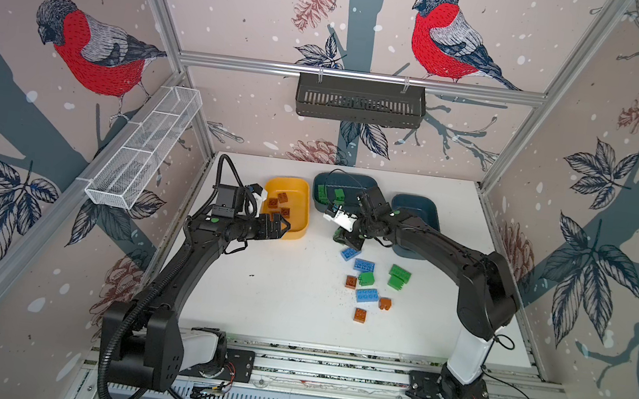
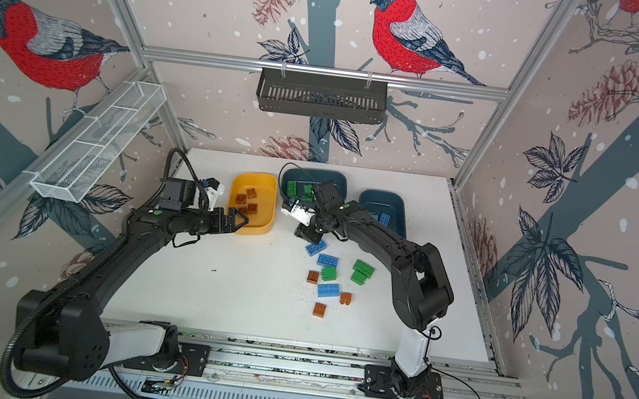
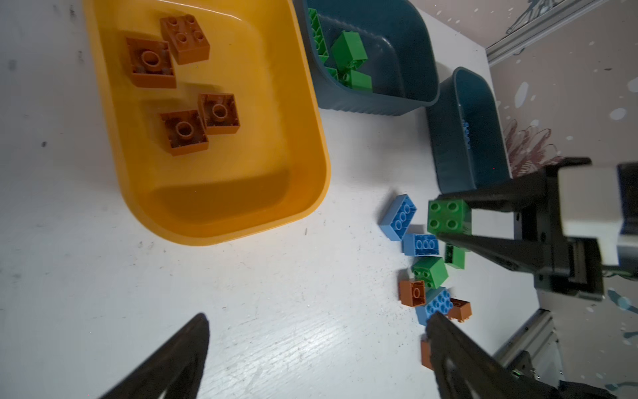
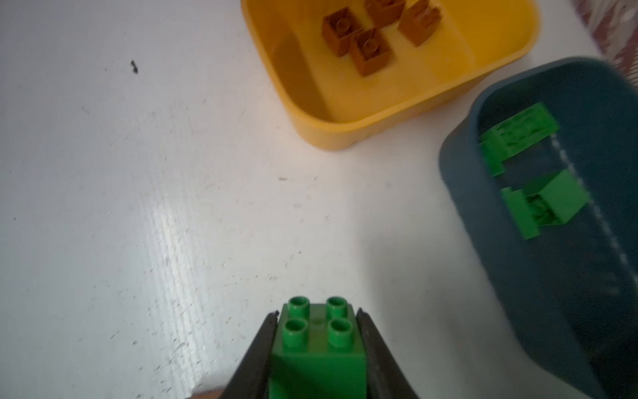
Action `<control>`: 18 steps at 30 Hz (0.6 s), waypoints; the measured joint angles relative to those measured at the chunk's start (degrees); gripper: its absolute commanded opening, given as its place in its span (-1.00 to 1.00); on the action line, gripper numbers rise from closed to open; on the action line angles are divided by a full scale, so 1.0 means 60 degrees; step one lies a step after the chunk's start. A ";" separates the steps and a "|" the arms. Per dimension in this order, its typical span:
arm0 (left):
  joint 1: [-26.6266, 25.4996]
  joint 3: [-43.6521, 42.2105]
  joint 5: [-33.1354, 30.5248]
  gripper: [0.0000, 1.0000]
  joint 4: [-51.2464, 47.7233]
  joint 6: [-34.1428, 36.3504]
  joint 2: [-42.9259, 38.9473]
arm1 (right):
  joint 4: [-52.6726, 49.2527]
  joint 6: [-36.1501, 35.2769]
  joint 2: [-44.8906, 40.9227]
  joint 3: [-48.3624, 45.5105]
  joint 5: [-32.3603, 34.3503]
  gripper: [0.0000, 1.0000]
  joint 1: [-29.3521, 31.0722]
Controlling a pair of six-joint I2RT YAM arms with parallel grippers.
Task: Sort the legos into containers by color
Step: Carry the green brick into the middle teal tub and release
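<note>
My right claw [image 4: 317, 316] is clamped on a green brick [image 4: 317, 349], studs up, one finger on each side. In both top views this claw [image 1: 348, 238] sits just near of the middle tub [image 1: 370, 183], at the far end of the loose pile [image 1: 367, 282]. The brick is clear of the table [image 1: 275, 299].

My left claw [image 1: 280, 227] stands wide, holding nothing, over the near left corner of the yellow tub [image 1: 301, 211].

Four brown bricks [image 3: 184, 131] show in the yellow tub, and green ones [image 1: 339, 195] lie in the middle tub. The right tub [image 2: 393, 202] is partly hidden by my right arm; a blue brick [image 2: 385, 219] shows in it.

The pile lies right of centre on the table: blue, green and brown bricks, close together.
</note>
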 measured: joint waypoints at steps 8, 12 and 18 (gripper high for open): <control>0.0000 -0.0004 0.0747 0.94 0.0729 -0.0525 0.0102 | 0.1326 0.1155 0.1942 0.2342 0.0178 -0.54 -0.0535; 0.0000 -0.0076 0.0922 0.94 0.0951 -0.0743 0.0102 | 0.1785 0.1548 0.2991 0.3330 0.0415 -0.54 -0.0703; 0.0000 -0.0142 0.0933 0.94 0.0951 -0.0772 0.0135 | 0.2259 0.2011 0.4193 0.4353 0.0506 -0.40 -0.0933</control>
